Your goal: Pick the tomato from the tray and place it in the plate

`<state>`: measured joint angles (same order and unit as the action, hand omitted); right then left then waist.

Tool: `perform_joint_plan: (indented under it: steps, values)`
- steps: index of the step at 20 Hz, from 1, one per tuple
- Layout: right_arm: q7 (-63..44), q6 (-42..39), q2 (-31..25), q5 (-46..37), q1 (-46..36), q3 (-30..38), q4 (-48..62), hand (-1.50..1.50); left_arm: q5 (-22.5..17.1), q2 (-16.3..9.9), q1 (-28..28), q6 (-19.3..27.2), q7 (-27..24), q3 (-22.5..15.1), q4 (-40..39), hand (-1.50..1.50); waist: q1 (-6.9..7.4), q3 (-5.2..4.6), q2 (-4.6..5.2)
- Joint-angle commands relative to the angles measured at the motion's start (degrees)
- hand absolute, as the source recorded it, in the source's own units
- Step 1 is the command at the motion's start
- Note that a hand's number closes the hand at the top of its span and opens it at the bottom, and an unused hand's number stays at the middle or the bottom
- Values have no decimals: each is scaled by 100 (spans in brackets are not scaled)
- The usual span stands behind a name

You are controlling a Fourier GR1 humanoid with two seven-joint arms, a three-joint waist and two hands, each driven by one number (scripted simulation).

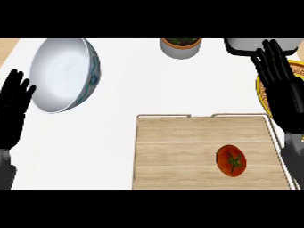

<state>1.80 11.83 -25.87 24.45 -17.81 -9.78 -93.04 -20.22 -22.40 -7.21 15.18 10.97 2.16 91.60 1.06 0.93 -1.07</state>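
Tomato (231, 160) on wooden tray (174, 151), right hand (287, 91) spread above-right, apart

A red tomato (231, 160) with a dark green stem star facing up lies on the wooden tray (174, 151), in its near right part. The plate (267, 95), yellow with a patterned rim, sits just right of the tray, mostly hidden, seemingly flat.

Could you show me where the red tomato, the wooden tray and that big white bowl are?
Round red tomato (231, 160), head view: middle of its skin, beside the green stem.
Light wooden tray (174, 151), head view: bare boards left of the tomato.
Large white round bowl (62, 71), head view: its inner surface.
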Motion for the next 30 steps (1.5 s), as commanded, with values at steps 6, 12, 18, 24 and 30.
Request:
perform_joint_plan:
  steps: [6,12,18,24,30]
  values:
    - [873,-1224,-1230,580,188,1520,-867,150,449,400,921,-212,313,-1005,-635,0,-402,-83,86]
    - [2559,110,-461,-562,1730,2067,46,-150,389,734,1187,-543,-142,-1320,-652,0,-269,-80,100]
    - [3423,-1133,-575,-294,2829,2544,-348,-150,522,898,759,-734,-282,-1236,-1306,0,-202,-93,100]
    - [2500,-1226,-1612,-1527,3141,2129,-682,-150,785,1112,868,-403,-49,-1504,-959,0,-191,-107,107]
    - [1359,-1255,-2102,-2301,3965,1938,-2140,-150,597,825,1008,-716,-19,-1261,-852,0,-235,-109,79]
